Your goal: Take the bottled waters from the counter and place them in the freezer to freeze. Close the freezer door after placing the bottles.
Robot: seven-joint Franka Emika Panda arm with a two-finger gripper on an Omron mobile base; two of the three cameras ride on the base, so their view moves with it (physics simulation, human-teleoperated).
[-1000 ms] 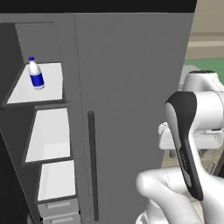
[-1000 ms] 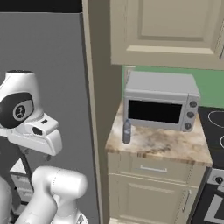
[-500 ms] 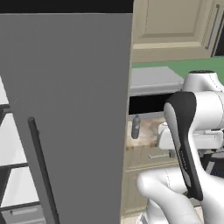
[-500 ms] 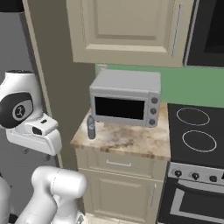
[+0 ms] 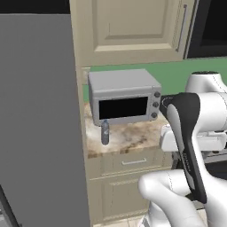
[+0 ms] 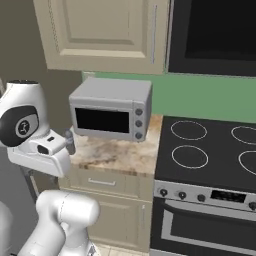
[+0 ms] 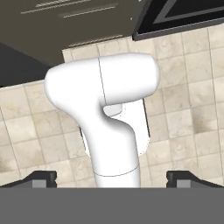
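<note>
While my fingers (image 7: 112,178) hang wide open w/ nothing held, grey bottle (image 5: 105,132) stands on worktop (image 5: 128,137) by toaster oven (image 5: 124,96).

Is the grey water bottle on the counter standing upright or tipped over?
Upright. The grey bottle stands cap-up on the counter, just in front of the toaster oven's left corner.

The bottle (image 5: 105,132) is translucent grey with a bluish cap, on a counter (image 5: 128,138) of beige-brown marbled stone. The toaster oven (image 5: 124,96) is silver-grey with a black window. Cabinets (image 5: 128,31) and drawers (image 5: 133,162) are cream, the backsplash (image 6: 210,96) green, the stovetop (image 6: 210,155) black with pale ring burners. The fridge side (image 5: 40,124) is plain grey. The floor (image 7: 188,100) is mottled beige tile.
</note>
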